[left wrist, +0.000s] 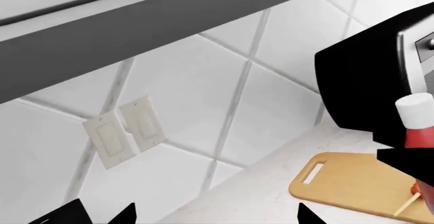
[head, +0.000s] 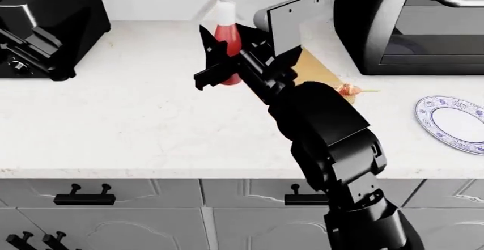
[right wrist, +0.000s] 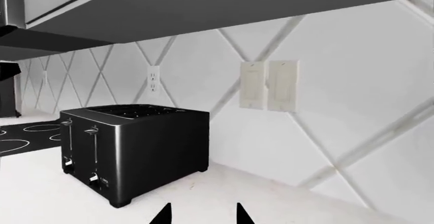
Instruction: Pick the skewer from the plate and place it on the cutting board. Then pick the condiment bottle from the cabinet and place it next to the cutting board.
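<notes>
The red condiment bottle (head: 228,37) with a whitish cap stands upright on the counter beside the cutting board (head: 315,68), which my right arm mostly hides. The skewer (head: 351,89) lies at the board's near corner, its stick tip over the counter. The blue-rimmed plate (head: 454,118) sits bare at the right. My right gripper (head: 206,57) is open right beside the bottle; its wrist view (right wrist: 203,215) shows nothing between the tips. My left gripper (left wrist: 203,216) is wide open and empty. Its view shows the bottle (left wrist: 415,132), board (left wrist: 349,186) and skewer (left wrist: 409,201).
A black toaster (head: 45,17) stands at the counter's back left, also in the right wrist view (right wrist: 135,148). A black toaster oven (head: 416,23) stands at the back right. The tiled wall carries switch plates (left wrist: 125,131), under an overhead cabinet (left wrist: 135,26).
</notes>
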Tool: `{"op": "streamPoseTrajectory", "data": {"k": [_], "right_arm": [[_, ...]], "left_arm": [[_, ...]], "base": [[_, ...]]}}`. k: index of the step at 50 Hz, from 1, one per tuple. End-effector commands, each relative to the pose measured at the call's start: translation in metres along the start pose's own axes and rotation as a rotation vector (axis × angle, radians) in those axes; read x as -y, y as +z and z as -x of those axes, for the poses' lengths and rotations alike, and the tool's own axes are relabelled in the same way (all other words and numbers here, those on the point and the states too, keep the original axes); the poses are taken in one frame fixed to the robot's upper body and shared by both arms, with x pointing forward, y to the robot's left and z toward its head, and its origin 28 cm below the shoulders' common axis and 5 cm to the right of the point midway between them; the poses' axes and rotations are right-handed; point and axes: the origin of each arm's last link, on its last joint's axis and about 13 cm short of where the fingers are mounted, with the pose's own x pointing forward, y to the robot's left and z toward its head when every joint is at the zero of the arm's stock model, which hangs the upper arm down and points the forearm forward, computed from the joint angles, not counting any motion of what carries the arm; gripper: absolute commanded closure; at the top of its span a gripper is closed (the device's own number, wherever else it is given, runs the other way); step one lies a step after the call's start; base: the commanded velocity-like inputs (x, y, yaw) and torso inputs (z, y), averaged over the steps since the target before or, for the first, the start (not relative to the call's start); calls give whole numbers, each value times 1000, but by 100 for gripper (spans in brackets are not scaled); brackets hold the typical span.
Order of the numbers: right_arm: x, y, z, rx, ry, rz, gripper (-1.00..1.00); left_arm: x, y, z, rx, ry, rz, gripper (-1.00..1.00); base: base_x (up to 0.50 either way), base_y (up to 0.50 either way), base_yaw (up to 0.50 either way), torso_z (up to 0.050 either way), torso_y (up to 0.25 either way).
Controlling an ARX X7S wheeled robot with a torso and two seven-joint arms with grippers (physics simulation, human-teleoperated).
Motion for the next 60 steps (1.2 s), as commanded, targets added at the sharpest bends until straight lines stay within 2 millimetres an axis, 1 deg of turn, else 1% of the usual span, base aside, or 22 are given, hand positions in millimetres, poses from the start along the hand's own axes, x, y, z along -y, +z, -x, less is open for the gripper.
{"op": "streamPoseTrajectory", "data": {"k": [1, 11, 24, 41, 60], "right_arm": [[3, -8, -7, -22, -31, 31, 100], [7, -14, -9, -72, -112, 46, 100], [10, -29, -12, -101, -149, 35, 100], [10, -45, -10, -131, -172, 40, 100], [15, -48, -10, -131, -225, 80, 100]], "left_arm": [[-1, -2, 1, 0, 5, 2, -100], [-1, 1, 2, 1, 4, 0, -100], [0, -2, 1, -1, 0, 1, -100], [0, 1, 2, 5, -4, -1, -100], [0, 2, 1, 8, -11, -3, -100]], "base": [[0, 0, 0, 0, 0], [0, 0, 0, 0, 0], [0, 0, 0, 0, 0], [0, 0, 0, 0, 0], [0, 0, 0, 0, 1]]}}
